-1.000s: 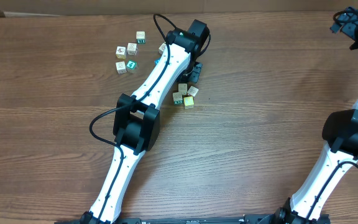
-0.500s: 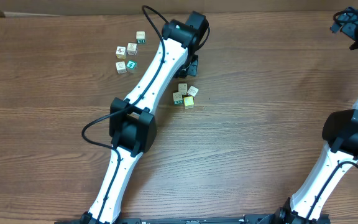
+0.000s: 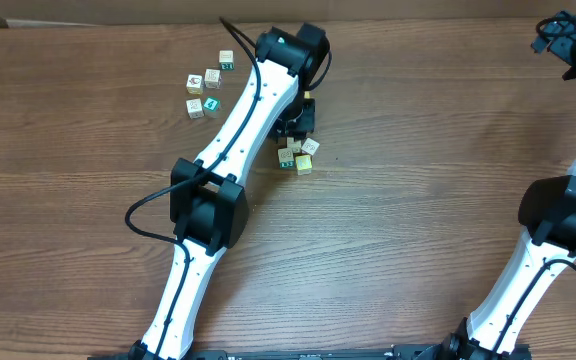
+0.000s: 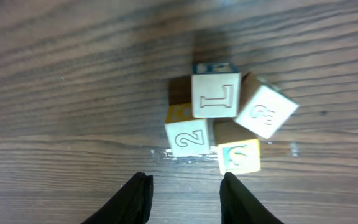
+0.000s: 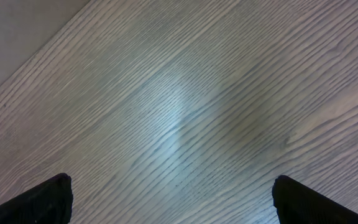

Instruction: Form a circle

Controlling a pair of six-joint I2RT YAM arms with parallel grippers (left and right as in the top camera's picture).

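table (image 3: pixel 418 200): bare wood all round the circle (image 3: pixel 299 156).
left arm (image 3: pixel 243 125): over the last second it has risen and shifted a little. It now hangs right over the circle and hides its far edge from overhead.
right arm (image 3: pixel 558 215): well right of the circle, unmoved.
left gripper (image 4: pixel 186 179): was clenched half a second ago and has just parted. Its fingers stand over bare wood at the circle's far edge, with nothing between them, touching no cube.
right gripper (image 5: pixel 173 183): spread wide and empty, far right of the circle.
scatter (image 3: pixel 212 78): five cubes well left of the circle, untouched.
circle: four cubes bunched tight, apparently where they were. The L cube (image 4: pixel 215 94), 2 cube (image 4: pixel 188 138), tilted cube (image 4: pixel 266 111) and yellow cube (image 4: pixel 239 155) touch their neighbours.
meaning: probably readying to nudge or re-seat a cube, since the group looks packed rather than ring-shaped.
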